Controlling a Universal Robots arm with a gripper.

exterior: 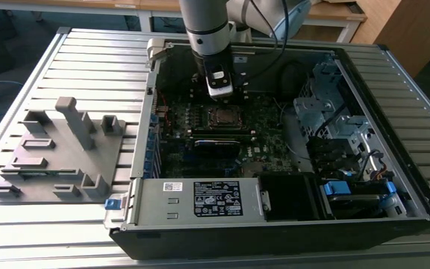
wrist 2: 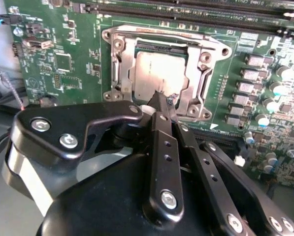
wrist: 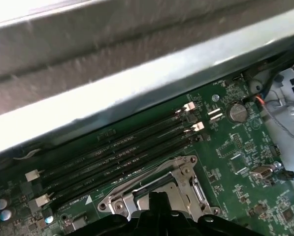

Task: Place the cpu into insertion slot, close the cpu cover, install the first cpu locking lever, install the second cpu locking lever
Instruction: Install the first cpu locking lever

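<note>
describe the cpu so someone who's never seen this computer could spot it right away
Start at the open computer case on the slatted table, then find the green motherboard inside it. Below the long black memory slots sits a silvery metal frame, the cpu cover, closed over the insertion slot. The cpu is the dull grey square showing through that frame's window, just past the gripper: flat and plain, unlike the busy board around it.

Gripper (wrist 2: 162,102) vertical, fingers together.

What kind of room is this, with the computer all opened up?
Probably a robot lab or workshop. An open computer case lies on a slatted metal table, a robot arm reaches into it, and wooden desks stand behind.
</note>
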